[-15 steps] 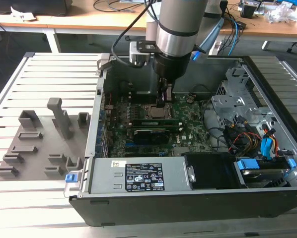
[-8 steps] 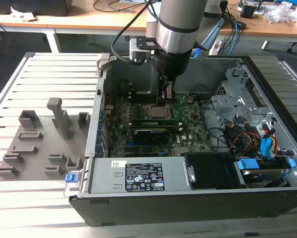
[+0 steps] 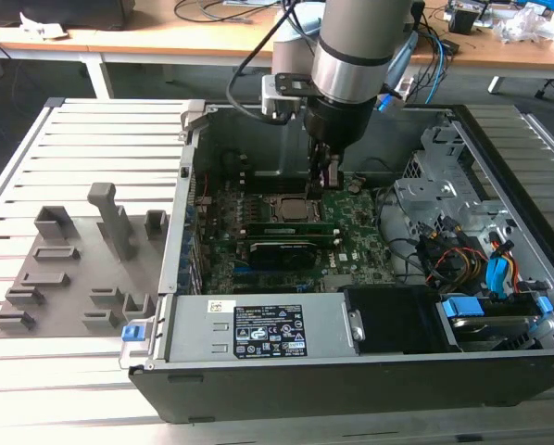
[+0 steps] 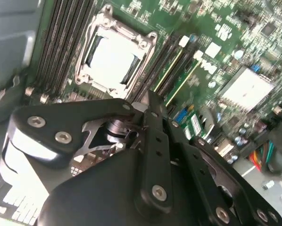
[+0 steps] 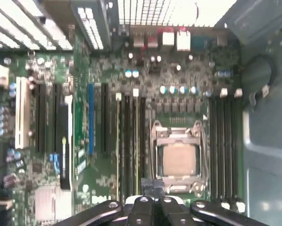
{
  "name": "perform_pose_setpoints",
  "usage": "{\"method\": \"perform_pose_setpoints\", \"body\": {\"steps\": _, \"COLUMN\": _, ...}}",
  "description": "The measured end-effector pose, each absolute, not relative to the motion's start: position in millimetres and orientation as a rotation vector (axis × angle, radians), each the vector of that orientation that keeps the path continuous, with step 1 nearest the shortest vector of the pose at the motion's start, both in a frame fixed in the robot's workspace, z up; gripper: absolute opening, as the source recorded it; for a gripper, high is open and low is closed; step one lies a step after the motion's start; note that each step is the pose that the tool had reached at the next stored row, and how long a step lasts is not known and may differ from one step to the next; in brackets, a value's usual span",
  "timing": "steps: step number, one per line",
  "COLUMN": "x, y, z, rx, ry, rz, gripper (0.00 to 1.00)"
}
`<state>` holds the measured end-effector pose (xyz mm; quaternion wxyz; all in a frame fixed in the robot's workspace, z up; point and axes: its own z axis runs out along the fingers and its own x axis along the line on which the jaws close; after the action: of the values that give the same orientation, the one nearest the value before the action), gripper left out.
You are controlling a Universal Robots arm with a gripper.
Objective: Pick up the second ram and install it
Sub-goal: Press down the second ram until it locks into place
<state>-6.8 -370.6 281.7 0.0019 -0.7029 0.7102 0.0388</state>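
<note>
Two slim green ram strips stand seated on edge in the slots beside the processor socket (image 3: 292, 208). They show in the exterior view (image 3: 291, 226), in the second wrist view (image 4: 178, 65) and in the first wrist view (image 5: 136, 141). I cannot tell which of them is the second ram. My gripper (image 3: 325, 181) hangs low inside the open computer case, its fingertips (image 5: 155, 200) together and just above the end of the ram slots next to the socket (image 5: 178, 160). Nothing shows between the fingers (image 4: 150, 101).
A wider black card (image 3: 282, 250) lies in front of the ram. The power supply (image 3: 258, 329) spans the case front, with drive bays and coloured cables (image 3: 462, 260) at the exterior view's right. A grey parts holder (image 3: 82, 269) rests on the slatted table to the left.
</note>
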Motion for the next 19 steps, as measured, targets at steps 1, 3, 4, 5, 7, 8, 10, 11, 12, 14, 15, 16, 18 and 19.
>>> {"method": "perform_pose_setpoints", "body": {"steps": 1, "x": 1, "y": -371, "z": 277, "rx": -2.206, "ry": 2.229, "rz": 0.123, "gripper": 0.11}}
{"method": "perform_pose_setpoints", "body": {"steps": 3, "x": 13, "y": -371, "z": 268, "rx": -2.206, "ry": 2.229, "rz": 0.123, "gripper": 0.11}}
{"method": "perform_pose_setpoints", "body": {"steps": 4, "x": 17, "y": -371, "z": 264, "rx": -2.206, "ry": 2.229, "rz": 0.123, "gripper": 0.11}}
{"method": "perform_pose_setpoints", "body": {"steps": 5, "x": 19, "y": -374, "z": 259, "rx": -2.206, "ry": 2.229, "rz": 0.123, "gripper": 0.11}}
{"method": "perform_pose_setpoints", "body": {"steps": 7, "x": 20, "y": -385, "z": 245, "rx": -2.206, "ry": 2.229, "rz": 0.123, "gripper": 0.11}}
{"method": "perform_pose_setpoints", "body": {"steps": 8, "x": 20, "y": -383, "z": 241, "rx": -2.206, "ry": 2.229, "rz": 0.123, "gripper": 0.11}}
{"method": "perform_pose_setpoints", "body": {"steps": 10, "x": 21, "y": -379, "z": 236, "rx": -2.206, "ry": 2.229, "rz": 0.123, "gripper": 0.11}}
{"method": "perform_pose_setpoints", "body": {"steps": 11, "x": 21, "y": -379, "z": 232, "rx": -2.206, "ry": 2.229, "rz": 0.123, "gripper": 0.11}}
{"method": "perform_pose_setpoints", "body": {"steps": 12, "x": 21, "y": -379, "z": 230, "rx": -2.207, "ry": 2.229, "rz": 0.123, "gripper": 0.11}}
{"method": "perform_pose_setpoints", "body": {"steps": 14, "x": 21, "y": -379, "z": 227, "rx": -2.206, "ry": 2.229, "rz": 0.123, "gripper": 0.11}}
{"method": "perform_pose_setpoints", "body": {"steps": 15, "x": 21, "y": -379, "z": 231, "rx": -2.204, "ry": 2.227, "rz": 0.125, "gripper": 0.11}}
{"method": "perform_pose_setpoints", "body": {"steps": 16, "x": 17, "y": -379, "z": 236, "rx": -2.204, "ry": 2.227, "rz": 0.12, "gripper": 0.11}}
{"method": "perform_pose_setpoints", "body": {"steps": 18, "x": -6, "y": -380, "z": 236, "rx": -2.202, "ry": 2.224, "rz": 0.113, "gripper": 0.11}}
{"method": "perform_pose_setpoints", "body": {"steps": 19, "x": -18, "y": -380, "z": 236, "rx": -2.201, "ry": 2.224, "rz": 0.112, "gripper": 0.11}}
